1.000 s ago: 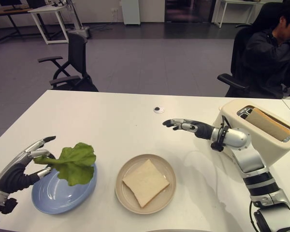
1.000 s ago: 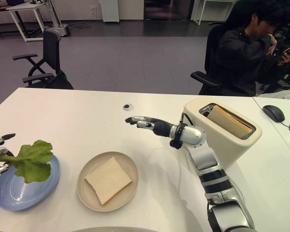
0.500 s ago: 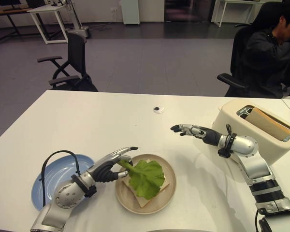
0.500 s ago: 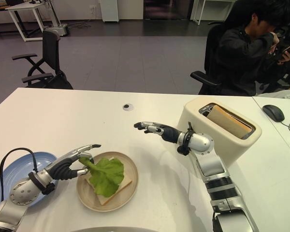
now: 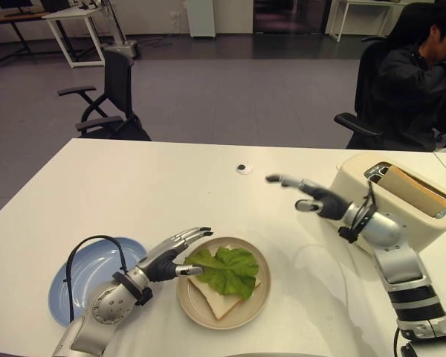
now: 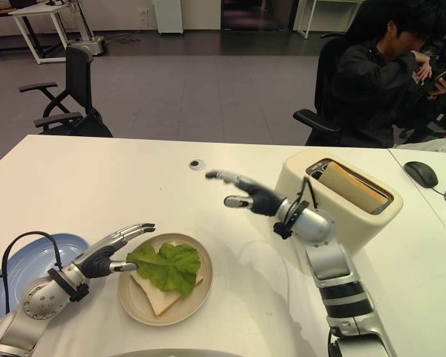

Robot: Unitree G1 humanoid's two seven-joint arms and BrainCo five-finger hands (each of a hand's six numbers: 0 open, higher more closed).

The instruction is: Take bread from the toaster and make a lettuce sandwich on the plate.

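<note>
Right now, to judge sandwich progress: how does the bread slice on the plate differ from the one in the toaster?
The plate slice lies flat on the beige plate; the toaster slice stands tilted in the toaster. The plate slice carries the lettuce leaf; the toaster slice is bare. The plate slice looks paler, the toaster slice browner. Both are thin cut slices.

Table [image 5: 171,186] between plate [image 5: 264,287] and toaster [image 5: 354,175] lies open beneath the right hand [image 5: 317,199].

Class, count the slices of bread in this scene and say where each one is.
2. One slice lies on the beige plate under the lettuce leaf; the other slice stands in the toaster. Another could be hidden inside it.
</note>
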